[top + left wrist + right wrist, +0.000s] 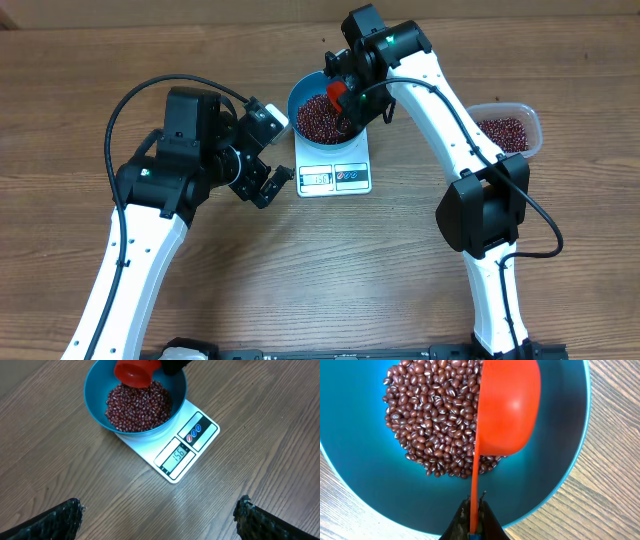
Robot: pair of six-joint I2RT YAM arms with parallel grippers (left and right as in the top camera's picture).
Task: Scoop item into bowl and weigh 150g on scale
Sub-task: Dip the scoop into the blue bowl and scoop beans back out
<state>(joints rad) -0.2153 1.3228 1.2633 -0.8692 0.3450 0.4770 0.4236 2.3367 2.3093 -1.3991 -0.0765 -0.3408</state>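
Note:
The blue bowl (292,105) stands on the white scale (335,178) and holds a heap of dark red beans (318,118). My right gripper (475,505) is shut on the thin handle of a red scoop (507,410), which hangs tipped on its side just over the beans (432,420) inside the bowl (555,460). My left gripper (160,515) is open and empty over bare table, left of the scale (200,427). The display (176,454) appears to read 156.
A clear plastic tub (505,130) with more beans sits at the right, beside the right arm's elbow. The left arm (170,170) lies across the left half of the wooden table.

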